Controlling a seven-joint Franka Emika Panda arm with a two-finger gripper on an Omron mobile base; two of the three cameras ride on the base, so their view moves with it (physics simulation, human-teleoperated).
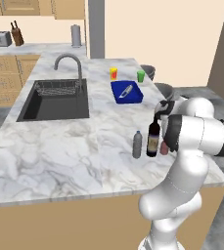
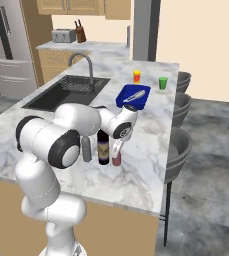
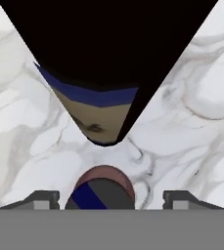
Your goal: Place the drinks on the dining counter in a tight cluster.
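Observation:
Three drinks stand close together near the right front of the dining counter (image 1: 59, 151): a tall dark wine bottle (image 1: 153, 139) with a pale label, a small grey bottle (image 1: 137, 145) to its left, and a small reddish dark-capped bottle (image 2: 116, 159) to its right. My gripper (image 2: 117, 149) hangs straight over the reddish bottle (image 3: 101, 188), pointing down. In the hand view its fingertips (image 3: 47, 197) stand wide apart on both sides of the cap, with marble showing in the gaps. The wine bottle (image 3: 103, 73) looms close in front of the hand. The gripper is open.
Behind the bottles lie a blue board (image 1: 126, 92) with a knife, a yellow cup (image 1: 113, 73) and a green cup (image 1: 141, 75). The black sink (image 1: 57, 100) and steel faucet (image 1: 72, 63) sit at the left. Dark stools (image 2: 178, 145) line the counter's right edge.

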